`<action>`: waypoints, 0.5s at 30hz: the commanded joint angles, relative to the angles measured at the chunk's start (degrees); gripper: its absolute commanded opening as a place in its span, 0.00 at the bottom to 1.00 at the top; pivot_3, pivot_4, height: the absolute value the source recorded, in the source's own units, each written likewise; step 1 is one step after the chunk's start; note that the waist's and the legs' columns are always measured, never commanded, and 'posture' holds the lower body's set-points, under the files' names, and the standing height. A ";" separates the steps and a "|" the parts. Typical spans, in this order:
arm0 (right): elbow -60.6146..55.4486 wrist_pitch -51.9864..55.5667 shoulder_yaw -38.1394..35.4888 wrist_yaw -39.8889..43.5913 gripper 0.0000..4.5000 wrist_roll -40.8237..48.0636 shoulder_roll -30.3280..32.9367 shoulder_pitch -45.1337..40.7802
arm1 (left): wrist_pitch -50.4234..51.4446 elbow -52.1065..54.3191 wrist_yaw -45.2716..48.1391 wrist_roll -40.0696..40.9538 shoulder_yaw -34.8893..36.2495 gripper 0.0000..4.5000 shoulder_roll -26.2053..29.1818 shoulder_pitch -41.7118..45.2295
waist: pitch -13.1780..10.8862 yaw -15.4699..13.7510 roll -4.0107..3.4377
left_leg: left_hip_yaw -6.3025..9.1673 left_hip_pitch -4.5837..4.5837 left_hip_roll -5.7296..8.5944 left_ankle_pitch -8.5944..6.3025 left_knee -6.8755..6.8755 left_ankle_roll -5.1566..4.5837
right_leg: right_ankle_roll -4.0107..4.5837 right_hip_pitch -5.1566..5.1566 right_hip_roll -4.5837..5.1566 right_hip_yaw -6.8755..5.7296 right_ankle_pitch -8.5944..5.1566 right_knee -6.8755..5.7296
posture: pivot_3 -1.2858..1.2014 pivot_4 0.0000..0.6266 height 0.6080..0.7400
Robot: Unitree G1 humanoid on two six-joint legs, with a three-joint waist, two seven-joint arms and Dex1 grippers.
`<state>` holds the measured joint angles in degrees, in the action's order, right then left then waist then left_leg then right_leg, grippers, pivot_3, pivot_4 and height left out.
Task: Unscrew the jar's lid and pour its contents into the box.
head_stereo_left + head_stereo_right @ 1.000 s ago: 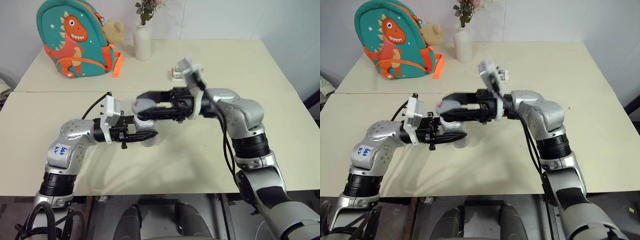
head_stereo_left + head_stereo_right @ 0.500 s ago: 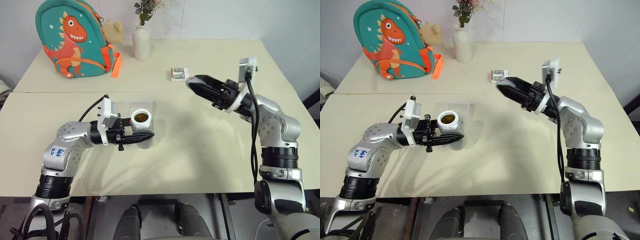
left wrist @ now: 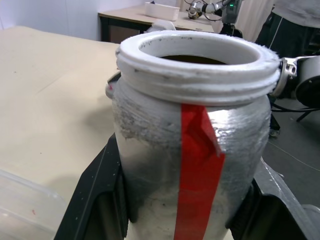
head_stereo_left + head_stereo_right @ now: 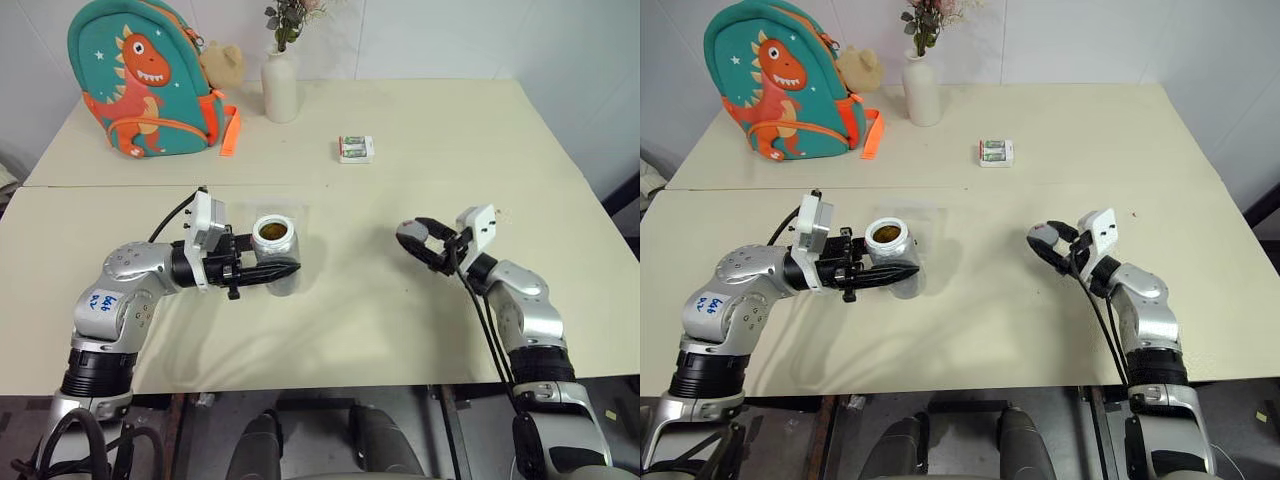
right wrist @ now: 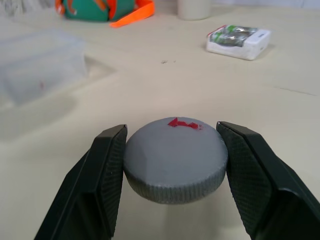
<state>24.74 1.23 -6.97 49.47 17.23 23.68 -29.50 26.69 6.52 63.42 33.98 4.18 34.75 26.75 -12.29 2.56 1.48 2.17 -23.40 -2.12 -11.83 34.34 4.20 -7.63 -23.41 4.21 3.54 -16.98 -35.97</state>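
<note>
My left gripper (image 4: pixel 285 268) is shut on the jar (image 3: pixel 165 150), holding it upright just off the table at centre left. A red strip runs down the jar's side and its white threaded mouth is uncovered. Brownish contents (image 4: pixel 271 231) show inside. Right behind the jar lies the box (image 4: pixel 296 210), shallow and transparent. Off to the right, my right gripper (image 4: pixel 413 240) is shut on the lid (image 5: pixel 175 157), a grey disc with a red mark. It holds the lid flat and low over the tabletop; I cannot tell whether it touches.
At the back left a dinosaur backpack (image 4: pixel 140 80) stands with a plush toy (image 4: pixel 222 62) and a white vase (image 4: pixel 279 85) beside it. A white-green packet (image 4: pixel 355 148) lies mid-back. A seam (image 4: pixel 450 186) crosses the table.
The right gripper has lifted the lid off the jar and swung it right and down to low over the table. The jar's mouth now stands uncovered. The left arm has kept still.
</note>
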 commanded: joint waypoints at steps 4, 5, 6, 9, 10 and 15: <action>1.59 -3.22 1.51 2.78 0.86 -0.63 -0.15 1.18 | 0.06 2.23 -0.53 1.70 1.82 0.44 0.52 -0.09 | 0.00 0.21 0.00 | 0.00 0.00 0.00 0.00 0.00 0.00 | -0.01 0.01 0.00 0.01 0.00 0.00 | 0.52 0.24 1.00; 1.77 -3.22 1.52 3.10 0.94 -0.48 -0.06 1.20 | 0.11 2.30 -0.58 1.76 1.84 0.44 0.54 -0.10 | 0.00 0.26 0.00 | 0.00 0.00 0.00 0.00 0.00 0.00 | -0.01 0.01 0.00 0.01 0.00 0.00 | 0.52 0.24 1.00; 1.55 -3.19 1.60 3.73 0.99 -0.16 0.06 1.35 | -0.01 2.34 -0.35 1.88 2.16 0.44 0.82 -0.46 | 0.00 0.32 0.00 | 0.00 0.00 0.00 0.00 0.00 0.00 | -0.01 0.00 0.00 0.01 0.00 -0.01 | 0.52 0.24 1.00; -1.88 -0.02 0.37 8.92 0.99 3.50 3.07 -0.46 | 0.11 2.65 -0.92 1.85 2.67 0.44 1.23 -0.49 | -0.01 0.45 0.00 | 0.00 0.02 0.00 0.00 0.00 0.00 | 0.00 0.02 0.00 0.01 0.00 -0.01 | 0.52 0.24 1.00; -3.54 1.43 0.17 10.25 0.99 4.69 3.83 -0.80 | 0.21 2.82 -1.03 1.94 2.93 0.44 1.45 -0.71 | -0.01 0.44 -0.01 | 0.00 0.01 0.00 0.01 0.01 0.01 | -0.01 0.01 0.00 0.01 0.01 -0.01 | 0.52 0.24 1.00; -13.50 10.45 0.42 16.99 0.99 10.45 10.01 -5.55 | 1.17 4.47 -1.91 2.85 5.22 0.44 2.81 -1.51 | -0.02 0.69 -0.03 | 0.00 0.03 0.00 0.00 0.02 0.01 | -0.02 0.01 -0.01 0.03 0.01 -0.06 | 0.52 0.24 1.00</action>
<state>16.08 9.58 -5.32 64.27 24.71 32.11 -32.87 27.86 8.84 61.85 35.48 7.39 36.68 25.61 -12.31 3.26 1.45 2.17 -23.34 -2.13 -11.83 34.36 4.21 -7.65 -23.39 4.20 3.57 -16.97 -36.03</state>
